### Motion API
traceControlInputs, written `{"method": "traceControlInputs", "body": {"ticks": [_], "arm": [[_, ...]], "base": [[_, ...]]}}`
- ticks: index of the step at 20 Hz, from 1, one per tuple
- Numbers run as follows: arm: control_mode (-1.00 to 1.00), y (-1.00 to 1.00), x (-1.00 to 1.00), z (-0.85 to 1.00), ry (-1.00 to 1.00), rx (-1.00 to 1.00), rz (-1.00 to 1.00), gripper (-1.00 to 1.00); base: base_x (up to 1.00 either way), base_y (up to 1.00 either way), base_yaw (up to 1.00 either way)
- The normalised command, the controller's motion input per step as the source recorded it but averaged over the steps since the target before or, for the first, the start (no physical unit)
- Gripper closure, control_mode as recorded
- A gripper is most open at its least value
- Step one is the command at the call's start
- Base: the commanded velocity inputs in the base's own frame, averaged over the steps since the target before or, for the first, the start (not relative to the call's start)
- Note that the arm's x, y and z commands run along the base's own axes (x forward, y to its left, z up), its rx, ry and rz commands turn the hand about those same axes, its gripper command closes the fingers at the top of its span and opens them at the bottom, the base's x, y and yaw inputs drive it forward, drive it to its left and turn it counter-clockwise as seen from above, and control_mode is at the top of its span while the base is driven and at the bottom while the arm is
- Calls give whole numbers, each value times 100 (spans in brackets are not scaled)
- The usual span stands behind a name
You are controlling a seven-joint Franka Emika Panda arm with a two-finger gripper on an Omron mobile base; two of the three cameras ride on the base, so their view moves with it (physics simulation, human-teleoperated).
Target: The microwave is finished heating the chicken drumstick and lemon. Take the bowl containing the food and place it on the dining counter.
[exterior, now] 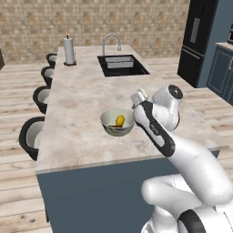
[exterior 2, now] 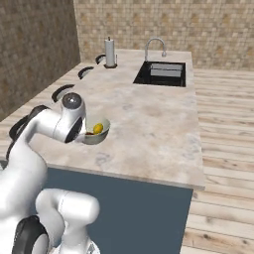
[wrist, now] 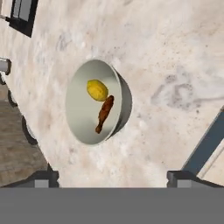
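The cream bowl (exterior: 109,119) stands upright on the beige marbled dining counter (exterior: 82,91), close to its front edge. Inside it lie the yellow lemon (wrist: 97,89) and, touching it, the reddish-brown chicken drumstick (wrist: 105,113). My gripper (wrist: 113,179) hovers above the bowl (wrist: 83,120) and is open, its two dark fingertips (wrist: 42,178) spread wide with nothing between them. From the right, the bowl (exterior 2: 99,136) sits just beside my hand, with the lemon (exterior 2: 98,128) showing over its rim. The microwave is out of view.
A black sink (exterior: 120,65) with a curved faucet (exterior: 111,41) is set in the far end of the counter, and a paper towel roll (exterior: 68,51) stands at the far left corner. Stools (exterior: 32,134) line the left side. A black fridge (exterior: 198,41) is at the right.
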Motion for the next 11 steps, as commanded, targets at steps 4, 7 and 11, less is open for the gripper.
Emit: {"method": "traceControlInputs", "body": {"ticks": [4,7,11], "arm": [[-100,4,-100,79,-20,-12,10,-100],[-100,15,-100,67,-15,-19,19,-100],[-100,20,-100,20,-15,-17,34,-100]], "base": [[0,0,0],[0,0,0],[0,0,0]]}}
